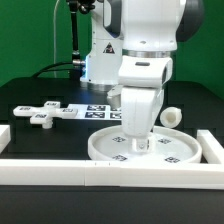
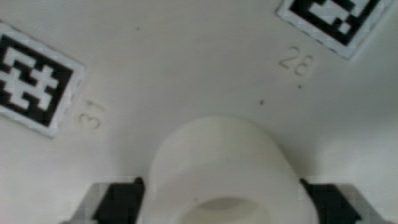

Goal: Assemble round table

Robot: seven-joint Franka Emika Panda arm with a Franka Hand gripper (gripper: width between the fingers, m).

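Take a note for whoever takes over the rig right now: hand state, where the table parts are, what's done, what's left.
Hand is low over the disc, its fingers flanking a rounded white lump; grip unclear.
Leg lies beyond the disc; foot is at the exterior view's left.
Done: nothing joined.
Left: probably leg onto disc, then foot onto leg.

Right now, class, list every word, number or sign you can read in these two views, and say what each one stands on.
"31": faint and blurred, on the disc beside the square tag.
"28": faint and blurred, on the same disc beside the corner tag.
The tags themselves carry only black-and-white patterns, no letters.
In the exterior view, all markings are too small to read, and no brand or word is legible.
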